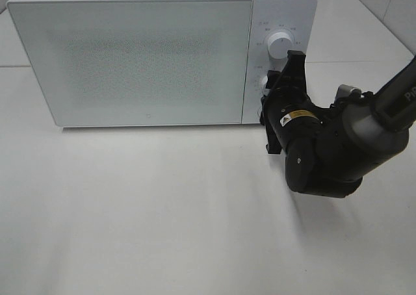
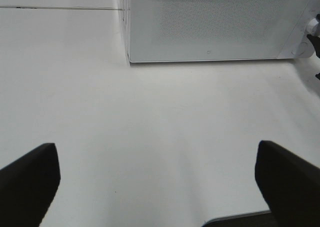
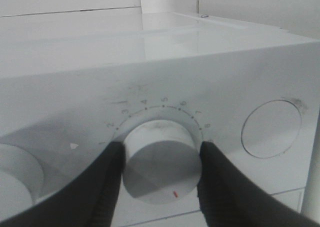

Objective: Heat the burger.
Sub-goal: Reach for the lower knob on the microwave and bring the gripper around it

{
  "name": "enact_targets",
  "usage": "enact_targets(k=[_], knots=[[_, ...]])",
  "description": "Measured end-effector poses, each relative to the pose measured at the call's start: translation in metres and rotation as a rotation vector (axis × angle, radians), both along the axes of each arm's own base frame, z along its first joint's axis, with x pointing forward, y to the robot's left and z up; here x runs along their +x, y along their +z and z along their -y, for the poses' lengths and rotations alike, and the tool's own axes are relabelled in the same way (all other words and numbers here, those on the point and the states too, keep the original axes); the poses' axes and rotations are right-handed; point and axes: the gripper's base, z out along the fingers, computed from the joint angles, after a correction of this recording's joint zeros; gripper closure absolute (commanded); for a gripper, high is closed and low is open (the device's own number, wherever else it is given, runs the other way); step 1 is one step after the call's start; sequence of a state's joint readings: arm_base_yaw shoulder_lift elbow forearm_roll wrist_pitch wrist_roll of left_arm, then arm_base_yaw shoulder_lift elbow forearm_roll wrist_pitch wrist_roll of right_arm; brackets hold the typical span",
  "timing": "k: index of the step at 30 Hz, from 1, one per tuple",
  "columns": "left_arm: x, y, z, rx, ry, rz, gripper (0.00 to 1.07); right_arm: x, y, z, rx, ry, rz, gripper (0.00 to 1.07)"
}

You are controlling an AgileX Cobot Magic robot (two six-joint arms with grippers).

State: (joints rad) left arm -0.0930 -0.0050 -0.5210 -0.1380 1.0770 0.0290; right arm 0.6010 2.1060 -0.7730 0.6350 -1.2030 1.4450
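Two dials sit on the control panel at the right end of the white microwave point(image 1: 130, 54), which stands toward the far edge of the desk point(image 1: 130, 210) with its frosted door shut. The right gripper point(image 3: 161, 152) pinches the lower dial point(image 3: 160, 159), one black finger point(image 3: 107, 182) pressed to each side of the knob, whose red mark points away from the numbered scale. Its wrist and arm cover the lower part of the panel from the high camera, leaving the upper dial point(image 1: 280, 43) clear above them. Just beyond the held knob lies a round flush button point(image 3: 271, 128). The left gripper point(image 2: 156, 152) hangs spread wide over bare desk well short of the microwave, touching nothing. No view shows the burger; where it lies cannot be told.
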Motion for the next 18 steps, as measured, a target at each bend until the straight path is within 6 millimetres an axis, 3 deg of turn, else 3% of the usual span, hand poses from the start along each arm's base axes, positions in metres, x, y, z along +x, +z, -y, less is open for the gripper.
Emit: enact_targets(k=[9,12,14,18], knots=[[0.0000,0.0000,0.0000,0.000,0.000,0.000,0.09,0.0000,0.0000,0.0002,-0.011,0.000,0.000,0.96],[0.0000,0.0000,0.0000,0.000,0.000,0.000,0.09,0.0000,-0.0002,0.0012,-0.030,-0.007,-0.002,0.89],[0.0000,0.0000,0.0000,0.000,0.000,0.000,0.09,-0.0003,-0.0003,0.0015,-0.053,-0.011,-0.003,0.78],[0.0000,0.0000,0.0000,0.000,0.000,0.000,0.09,-0.0001,0.0000,0.0016,-0.082,-0.020,-0.003,0.69]])
